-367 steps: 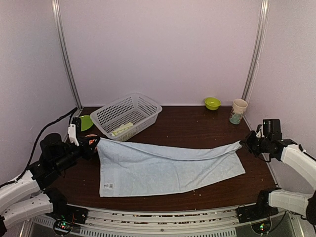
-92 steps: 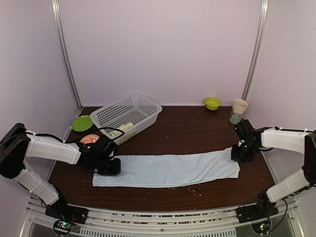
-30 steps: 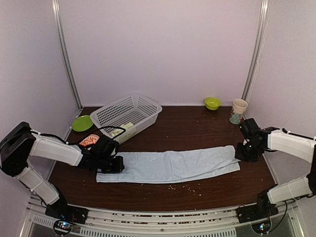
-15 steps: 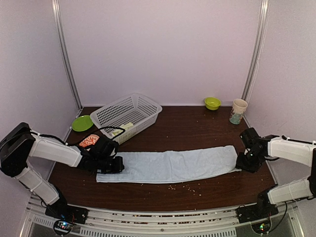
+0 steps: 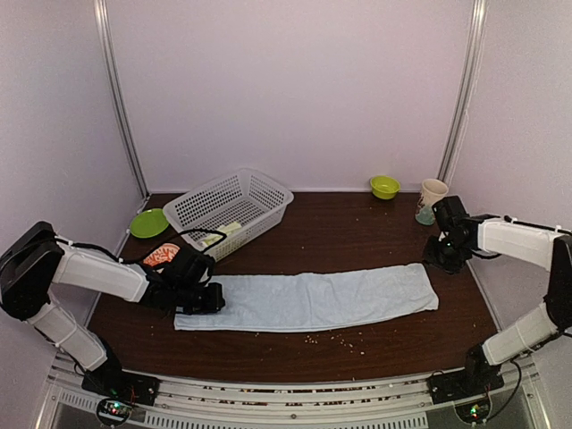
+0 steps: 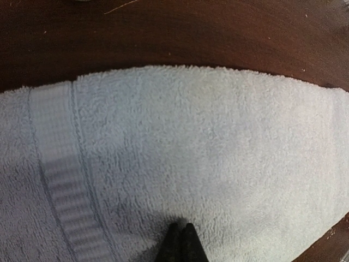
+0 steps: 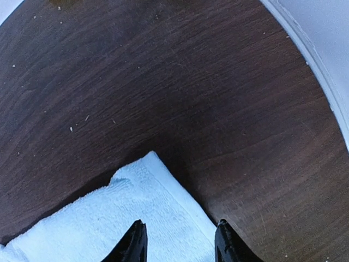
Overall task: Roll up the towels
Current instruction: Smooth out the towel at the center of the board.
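The blue towel [image 5: 313,299] lies as a long flat strip across the near table [image 5: 357,232]. The left gripper [image 6: 181,243], fingertips clenched together, rests on its left end. The right gripper [image 7: 180,240], fingers spread and empty, hovers over its right corner. Farther back, the green towel [image 5: 220,234] sits in the basket [image 5: 259,192].

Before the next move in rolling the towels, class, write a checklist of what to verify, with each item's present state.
1. Blue towel lies as a flat folded strip on the table: ok.
2. Left fingers shut at its left end: ok.
3. Cloth pinched between them: cannot tell.
4. Right fingers open, holding nothing, by the right end's far corner: ok.
5. Strip clear of the basket: ok.
6. Green towel laid out: not ok, it is in the basket.
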### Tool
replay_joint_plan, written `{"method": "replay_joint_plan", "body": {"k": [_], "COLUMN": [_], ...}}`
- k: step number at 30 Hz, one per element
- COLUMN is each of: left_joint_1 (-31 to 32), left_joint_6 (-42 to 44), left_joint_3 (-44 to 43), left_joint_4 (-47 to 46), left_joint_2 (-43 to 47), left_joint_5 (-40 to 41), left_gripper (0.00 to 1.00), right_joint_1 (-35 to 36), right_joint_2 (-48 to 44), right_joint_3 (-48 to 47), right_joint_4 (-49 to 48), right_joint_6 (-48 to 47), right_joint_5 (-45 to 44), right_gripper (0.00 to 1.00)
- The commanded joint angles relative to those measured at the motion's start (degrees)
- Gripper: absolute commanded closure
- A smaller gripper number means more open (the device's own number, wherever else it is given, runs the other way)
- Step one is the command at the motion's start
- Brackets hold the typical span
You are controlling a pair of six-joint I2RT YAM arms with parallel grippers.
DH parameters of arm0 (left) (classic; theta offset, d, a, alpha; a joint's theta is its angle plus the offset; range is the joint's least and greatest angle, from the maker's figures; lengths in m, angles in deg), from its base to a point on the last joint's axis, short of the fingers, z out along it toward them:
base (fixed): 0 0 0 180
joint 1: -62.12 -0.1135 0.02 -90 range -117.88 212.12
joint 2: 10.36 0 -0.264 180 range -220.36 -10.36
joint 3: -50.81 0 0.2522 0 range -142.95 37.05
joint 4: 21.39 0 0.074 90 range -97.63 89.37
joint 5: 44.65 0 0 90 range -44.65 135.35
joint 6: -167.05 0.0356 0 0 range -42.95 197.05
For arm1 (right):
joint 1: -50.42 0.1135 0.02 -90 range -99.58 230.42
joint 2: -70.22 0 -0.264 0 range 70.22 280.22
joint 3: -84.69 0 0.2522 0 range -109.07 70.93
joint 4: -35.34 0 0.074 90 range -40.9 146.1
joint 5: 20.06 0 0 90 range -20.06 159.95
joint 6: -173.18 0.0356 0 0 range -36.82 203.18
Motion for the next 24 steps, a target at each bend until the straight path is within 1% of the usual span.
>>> {"method": "replay_joint_plan", "body": {"k": [1,6,12,14,16,19,21,22,23,24], "left_joint_1": [-0.27,-0.24,-0.25,-0.25,-0.25,-0.25,-0.25,-0.18,-0.05,0.13], "left_joint_6": [-0.47,-1.18,-1.46,-1.50,-1.58,-1.61,-1.75,-1.87,-1.96,-2.11], "left_joint_3": [3.55,4.31,4.52,4.52,4.52,4.64,4.77,4.92,5.14,5.47], "left_joint_4": [13.15,13.16,13.33,13.33,13.42,13.51,13.50,13.51,13.43,13.36], "left_joint_2": [-4.15,-3.77,-3.59,-3.54,-3.49,-3.17,-2.79,-2.60,-2.42,-2.18], "left_joint_5": [-0.97,-1.16,-1.16,-1.17,-1.25,-1.33,-1.51,-1.50,-1.58,-1.59], "left_gripper": [1.00,1.00,1.00,1.00,1.00,1.00,1.00,1.00,1.00,1.00], "right_joint_1": [-2.42,-2.96,-3.23,-3.31,-3.29,-3.48,-3.81,-4.01,-4.26,-4.59], "right_joint_2": [6.26,11.91,16.64,17.98,19.41,20.83,21.26,21.13,20.98,20.86], "right_joint_3": [-1.93,-3.87,-6.86,-8.16,-9.52,-11.10,-11.87,-12.09,-12.23,-12.42], "right_joint_4": [-5.36,-6.44,-4.82,-3.44,-1.36,0.91,2.31,2.74,3.03,3.56], "right_joint_6": [-0.24,-0.16,0.00,-0.42,-0.95,-1.75,-2.04,-2.04,-2.15,-2.13], "right_joint_5": [3.96,6.85,6.98,6.59,6.14,5.00,3.62,2.64,1.79,1.10], "right_gripper": [0.58,0.57,0.57,0.59,0.64,0.77,0.92,0.98,1.00,1.00]}}
